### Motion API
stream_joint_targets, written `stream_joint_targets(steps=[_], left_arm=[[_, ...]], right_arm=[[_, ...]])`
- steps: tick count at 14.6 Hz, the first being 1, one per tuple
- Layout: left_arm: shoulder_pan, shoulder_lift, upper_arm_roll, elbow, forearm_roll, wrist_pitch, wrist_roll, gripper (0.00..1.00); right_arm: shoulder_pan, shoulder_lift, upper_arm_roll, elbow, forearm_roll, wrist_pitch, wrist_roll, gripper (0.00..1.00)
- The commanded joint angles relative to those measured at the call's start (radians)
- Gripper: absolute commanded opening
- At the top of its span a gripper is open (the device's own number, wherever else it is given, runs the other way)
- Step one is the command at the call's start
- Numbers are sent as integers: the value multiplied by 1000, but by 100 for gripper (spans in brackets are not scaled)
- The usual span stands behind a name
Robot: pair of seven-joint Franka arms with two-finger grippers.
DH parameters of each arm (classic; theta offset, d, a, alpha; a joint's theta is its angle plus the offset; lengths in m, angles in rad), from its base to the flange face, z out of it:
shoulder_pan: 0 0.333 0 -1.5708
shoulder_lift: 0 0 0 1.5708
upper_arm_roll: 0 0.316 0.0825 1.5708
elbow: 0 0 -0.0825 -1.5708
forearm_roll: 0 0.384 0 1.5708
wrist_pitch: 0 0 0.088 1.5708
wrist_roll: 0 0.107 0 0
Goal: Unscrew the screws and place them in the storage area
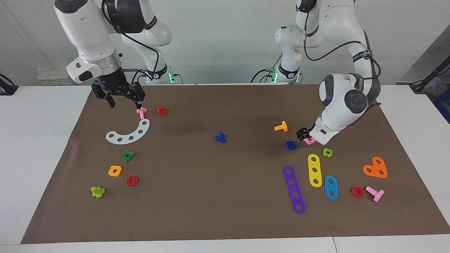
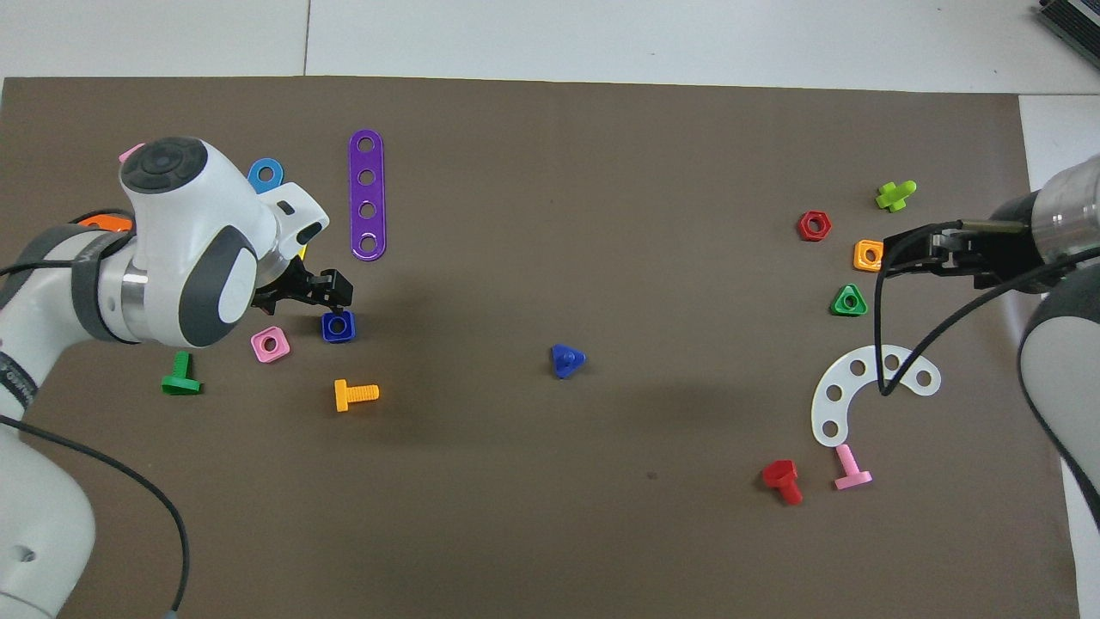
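The dark-blue screw (image 1: 220, 137) stands alone on its triangular head, shaft up, in the middle of the brown mat (image 1: 218, 196); it also shows in the overhead view (image 2: 567, 360). The blue square nut (image 1: 291, 145) lies apart from it, toward the left arm's end. My left gripper (image 1: 303, 134) is low, just beside this nut and a pink square nut (image 1: 309, 141), holding nothing. The storage area (image 1: 115, 184) is bare mat among the green triangle (image 1: 128, 156), orange square (image 1: 115, 170), red hexagon (image 1: 132, 181) and lime cross (image 1: 97, 192). My right gripper (image 1: 124, 103) hangs open and empty above a white arc.
The white arc (image 1: 130, 133), a pink bolt (image 1: 141, 112) and a red bolt (image 1: 161, 110) lie toward the right arm's end. An orange bolt (image 1: 281, 126), purple strip (image 1: 294, 189), yellow strip (image 1: 314, 170), blue oval plate (image 1: 330, 187) and orange heart (image 1: 375, 167) lie toward the left arm's end.
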Motion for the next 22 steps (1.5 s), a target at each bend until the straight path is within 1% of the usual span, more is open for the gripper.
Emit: stream_joint_targets(steps=[1,2,3,4,6,8,10,12,13,15,16,17,19,20,21,22], left_arm=[[52,-100,-6,-32,31,-126,48,100],[65,-121,-6,-41,49,-161,49,100],[76,-147,-6,-73,62,-177,49,100],[97,-178,-6,-111,65,-174,49,100],[146,-215,-9,-160,66,-168,49,100],[148,-245,-8,-165,66,-180,48,100],[142,-297,-9,-156,65,-179,49,100],[132,-328,-15,-124,65,-175,37,100],[132,-333,-21,-106,63,-178,35,100],[131,-344,-24,-73,60,-163,46,100],[131,-342,-34,-52,57,-160,45,100],[128,-339,-34,-37,57,-145,45,100],[112,-338,-37,-32,56,-87,43,100],[112,-338,-37,-33,56,-77,46,100],[112,-338,-37,-35,56,-77,46,100],[112,-339,-37,-36,56,-77,49,100]], right_arm=[[97,26,5,-43,-21,85,135,98],[132,44,5,-48,-22,110,174,97],[172,70,5,-48,-33,128,227,96],[210,99,5,-48,-48,157,283,96],[279,171,5,-48,-105,226,362,93],[336,234,5,-49,-111,303,459,92],[382,273,5,-67,-111,371,498,92],[422,288,5,-125,-111,458,510,91],[439,288,5,-152,-113,478,512,90],[480,301,5,-175,-113,480,515,87],[490,308,5,-195,-119,487,518,84],[493,310,5,-213,-134,500,516,84],[494,304,5,-238,-141,509,516,76],[493,302,5,-245,-141,518,516,72],[494,301,5,-252,-141,530,516,65],[494,301,5,-252,-141,532,516,63]])
